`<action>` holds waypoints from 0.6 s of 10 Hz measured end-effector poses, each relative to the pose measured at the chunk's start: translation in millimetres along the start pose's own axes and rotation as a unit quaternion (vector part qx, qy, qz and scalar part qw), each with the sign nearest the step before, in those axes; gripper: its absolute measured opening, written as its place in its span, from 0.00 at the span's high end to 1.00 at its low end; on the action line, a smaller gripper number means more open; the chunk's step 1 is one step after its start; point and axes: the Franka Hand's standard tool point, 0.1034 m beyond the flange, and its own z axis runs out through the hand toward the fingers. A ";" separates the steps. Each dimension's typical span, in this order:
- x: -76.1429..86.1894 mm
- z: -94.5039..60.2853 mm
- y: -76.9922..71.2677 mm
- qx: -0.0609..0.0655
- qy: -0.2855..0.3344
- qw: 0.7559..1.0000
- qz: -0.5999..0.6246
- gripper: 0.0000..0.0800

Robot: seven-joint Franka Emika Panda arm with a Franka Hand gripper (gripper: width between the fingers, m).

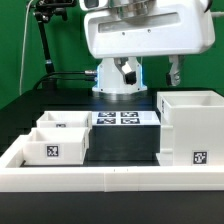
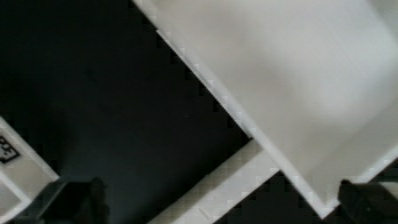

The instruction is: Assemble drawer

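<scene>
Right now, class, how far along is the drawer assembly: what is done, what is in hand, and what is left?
Done: nothing looks assembled yet. The front tray and rear tray sit on the table, apart from the shell.
In hand: nothing; the gripper is open and empty.
Left: probably fitting both trays into the shell.

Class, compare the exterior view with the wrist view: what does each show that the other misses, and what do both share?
Exterior only: the marker board. Wrist only: the open pincer close up, its dark fingertips holding nothing. Both: the black table and white plastic.
</scene>
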 end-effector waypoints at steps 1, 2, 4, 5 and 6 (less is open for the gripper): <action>-0.1 0.2 0.0 0.000 0.000 0.999 -0.035 0.19; 0.4 0.6 1.2 -0.004 0.001 0.997 -0.072 0.19; 5.1 2.1 16.7 -0.040 0.004 0.965 -0.258 0.19; 6.2 4.9 26.0 -0.047 0.003 0.949 -0.312 0.19; 8.4 7.5 36.5 -0.053 0.006 0.931 -0.361 0.19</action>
